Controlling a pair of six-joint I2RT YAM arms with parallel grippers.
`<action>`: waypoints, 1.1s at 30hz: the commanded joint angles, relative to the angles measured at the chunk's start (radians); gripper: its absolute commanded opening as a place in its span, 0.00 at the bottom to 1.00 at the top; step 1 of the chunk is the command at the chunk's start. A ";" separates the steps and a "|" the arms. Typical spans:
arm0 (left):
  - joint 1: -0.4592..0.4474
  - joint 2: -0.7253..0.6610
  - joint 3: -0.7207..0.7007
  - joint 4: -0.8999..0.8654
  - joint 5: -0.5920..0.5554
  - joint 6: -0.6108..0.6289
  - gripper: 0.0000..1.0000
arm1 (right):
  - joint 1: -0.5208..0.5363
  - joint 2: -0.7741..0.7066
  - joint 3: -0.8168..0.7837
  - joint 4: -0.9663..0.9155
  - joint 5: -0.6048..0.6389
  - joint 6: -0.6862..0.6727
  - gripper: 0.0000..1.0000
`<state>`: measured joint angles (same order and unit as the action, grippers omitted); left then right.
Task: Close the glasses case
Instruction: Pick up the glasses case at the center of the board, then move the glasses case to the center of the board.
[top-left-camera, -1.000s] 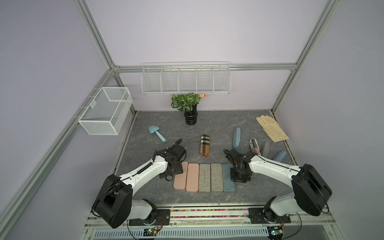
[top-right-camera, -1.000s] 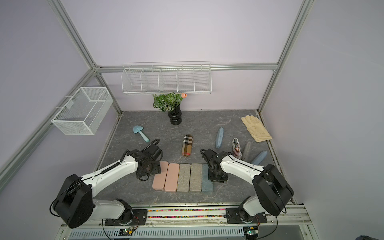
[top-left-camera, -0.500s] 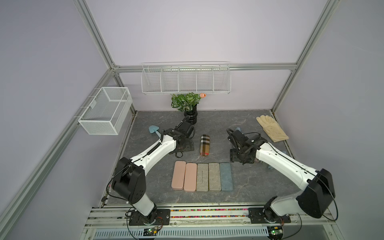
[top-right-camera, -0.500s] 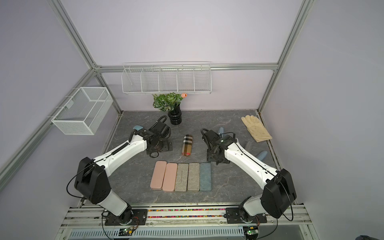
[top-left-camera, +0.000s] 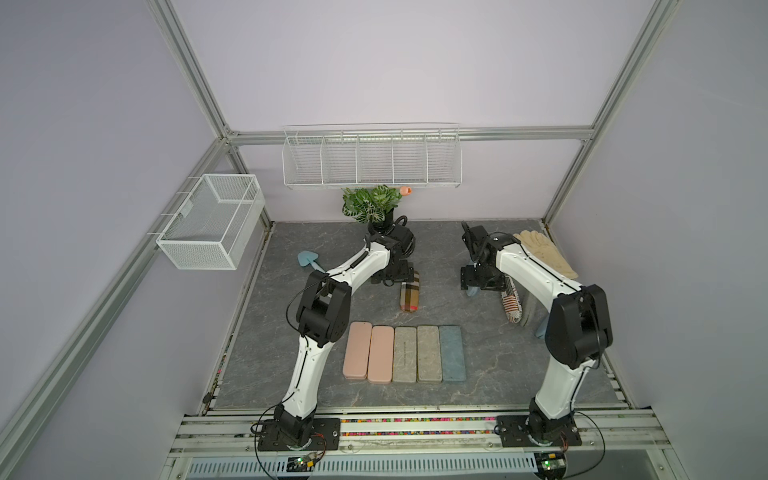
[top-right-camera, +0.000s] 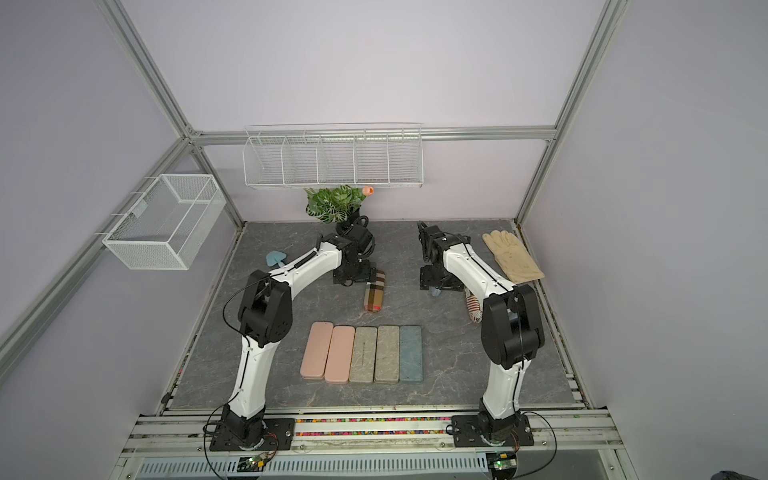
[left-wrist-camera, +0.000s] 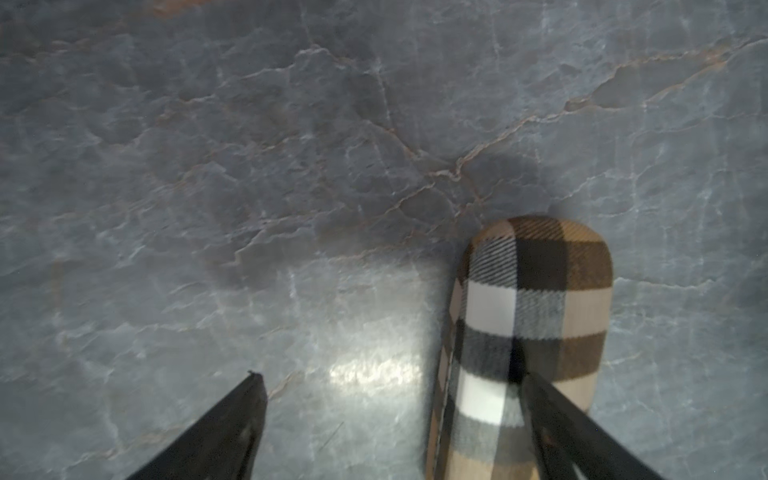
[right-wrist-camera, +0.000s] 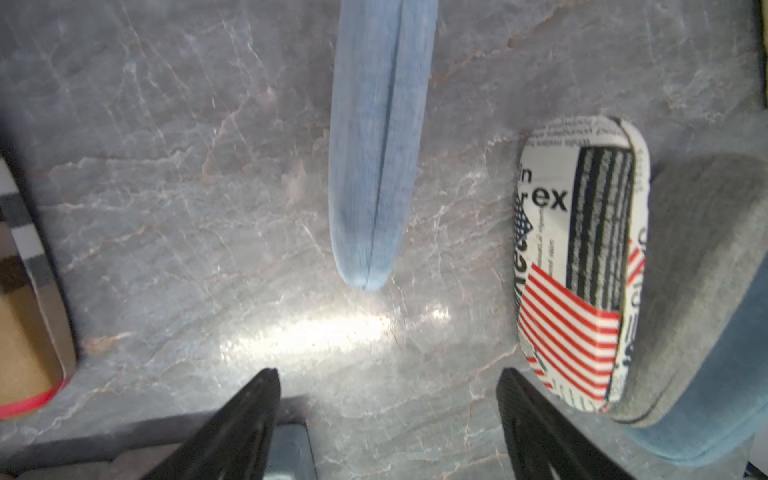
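The left claw (left-wrist-camera: 388, 376) stands wide open and holds nothing. It hangs low over the desk (top-left-camera: 498, 353) with one finger across the edge of the plaid case (left-wrist-camera: 536, 316) and the other over bare stone. That case, which I take to be the one for the task, lies mid-desk behind a row of five flat cases (top-left-camera: 405, 353). Its lid looks down, though I cannot tell whether it is latched. If the claw drops from here, that finger would likely jab the lid off-centre and skid the case sideways, since the stone looks slick and glossy. The right claw (right-wrist-camera: 387, 372) is also spread wide and empty, just short of a blue case (right-wrist-camera: 380, 145). A flag-printed case (right-wrist-camera: 582, 257) lies against a grey one (right-wrist-camera: 706, 270) close by, so a careless sweep could knock them together. The desk is dark veined marble inside a metal frame with pale lilac walls. A plant (top-left-camera: 372, 203), a glove (top-left-camera: 544, 253) and a small blue shovel (top-left-camera: 309, 262) sit at the back, with a wire shelf (top-left-camera: 370, 160) and a wire basket (top-left-camera: 208, 222) hung above.
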<state>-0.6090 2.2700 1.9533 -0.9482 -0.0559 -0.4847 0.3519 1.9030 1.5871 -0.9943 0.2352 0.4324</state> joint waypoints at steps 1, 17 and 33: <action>-0.010 0.040 0.046 -0.039 0.027 0.028 0.95 | -0.027 0.059 0.070 0.029 -0.055 -0.044 0.85; -0.072 0.026 -0.025 0.007 0.068 -0.006 0.96 | -0.070 0.222 0.190 0.105 -0.142 -0.087 0.76; -0.084 0.035 -0.111 0.037 0.043 0.004 0.81 | -0.096 0.186 0.102 0.200 -0.273 -0.087 0.30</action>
<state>-0.6949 2.2925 1.8748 -0.9043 0.0010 -0.4911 0.2520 2.1220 1.7370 -0.8608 0.0544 0.3431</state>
